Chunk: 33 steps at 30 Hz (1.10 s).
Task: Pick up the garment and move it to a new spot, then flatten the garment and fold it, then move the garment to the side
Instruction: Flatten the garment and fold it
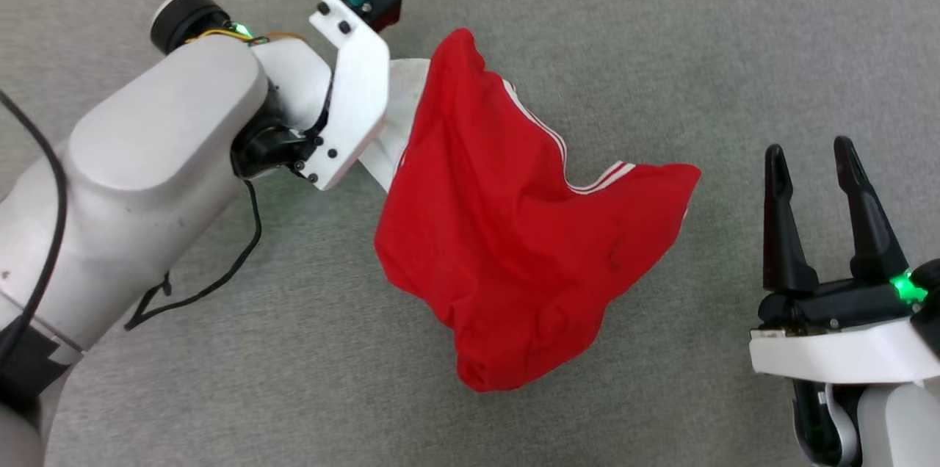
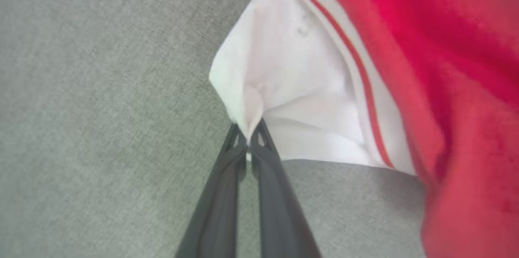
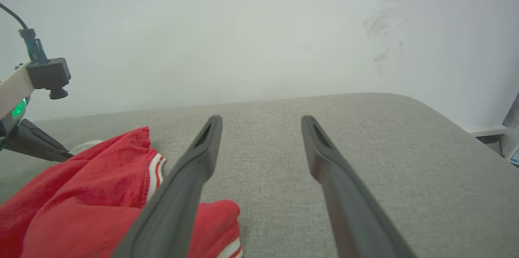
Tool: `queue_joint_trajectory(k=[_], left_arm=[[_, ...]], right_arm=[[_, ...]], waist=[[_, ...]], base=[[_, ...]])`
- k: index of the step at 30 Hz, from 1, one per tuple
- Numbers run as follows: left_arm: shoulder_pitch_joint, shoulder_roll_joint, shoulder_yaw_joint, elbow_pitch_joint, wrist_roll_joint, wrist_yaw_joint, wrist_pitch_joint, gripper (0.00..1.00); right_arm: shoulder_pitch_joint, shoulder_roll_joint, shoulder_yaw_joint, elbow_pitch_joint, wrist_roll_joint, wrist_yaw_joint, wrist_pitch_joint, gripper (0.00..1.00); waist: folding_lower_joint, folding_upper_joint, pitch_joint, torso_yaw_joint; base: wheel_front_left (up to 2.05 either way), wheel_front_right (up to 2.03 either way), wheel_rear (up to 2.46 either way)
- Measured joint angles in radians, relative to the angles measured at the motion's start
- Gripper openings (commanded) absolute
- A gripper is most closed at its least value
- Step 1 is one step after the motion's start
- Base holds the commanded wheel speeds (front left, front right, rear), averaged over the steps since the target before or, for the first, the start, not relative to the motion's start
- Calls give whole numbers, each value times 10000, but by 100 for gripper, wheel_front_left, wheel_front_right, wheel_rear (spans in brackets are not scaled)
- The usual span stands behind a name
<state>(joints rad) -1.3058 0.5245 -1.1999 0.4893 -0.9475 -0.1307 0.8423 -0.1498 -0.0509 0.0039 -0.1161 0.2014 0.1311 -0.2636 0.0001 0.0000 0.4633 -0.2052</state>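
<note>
The garment (image 1: 507,232) sits mid-scene as a bunched red heap. Its far-left corner is drawn up towards the left arm, and the near folds appear to rest on the grey cloth-covered desk (image 1: 661,48). The left pincer (image 2: 248,138) is pressed together on a small pucker of the white sleeve (image 2: 300,87), just left of the striped trim (image 2: 365,83).

The jersey looks light, limp and not slippery. It will likely sag and trail from one pinch rather than hold a shape, and a thin sleeve edge may pull free under a tug. A steadier hold is probably a second corner, the near-right shoulder or hem.

Well to the right, the right pincer (image 1: 819,188) is spread and holds nothing. It hovers apart from the cloth.
</note>
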Motion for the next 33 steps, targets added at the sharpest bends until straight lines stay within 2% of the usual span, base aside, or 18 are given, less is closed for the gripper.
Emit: queue_joint_trajectory(k=[5,10,19,28,29,30,31,33], left_arm=[[115,382,13,-10,-387,0,-476,0],[578,1342,35,161,-763,2,-476,0],[2047,2805,199,453,-1521,531,-568,0],[3146,2832,276,853,-1929,869,-1383,0],[3169,2794,303,863,-1879,869,-1613,71],[3174,2729,385,882,-1841,884,-1918,71],[3173,2663,464,901,-1824,917,-2188,100],[3173,2627,523,924,-1605,941,-2767,100]], right_arm=[[452,0,12,144,-238,0,0,100],[634,-2,0,198,-380,0,0,100],[791,0,35,238,-518,0,0,100],[797,0,94,385,-640,0,0,100],[798,0,86,410,-652,0,0,100],[805,0,65,443,-652,0,0,100],[823,0,40,472,-654,0,0,100],[851,-2,36,500,-704,0,2,100]], waist=[[0,0,-695,432],[0,0,-1277,1043],[-1,0,-1732,1788],[-1,0,-1658,1662],[-1,0,-1687,1649],[-1,0,-1730,1649],[-1,0,-1784,1659],[-1,0,-1932,1686]], base=[[0,0,0],[0,0,0],[0,0,0],[0,0,0],[0,0,0],[0,0,0],[0,0,0],[0,0,0]])
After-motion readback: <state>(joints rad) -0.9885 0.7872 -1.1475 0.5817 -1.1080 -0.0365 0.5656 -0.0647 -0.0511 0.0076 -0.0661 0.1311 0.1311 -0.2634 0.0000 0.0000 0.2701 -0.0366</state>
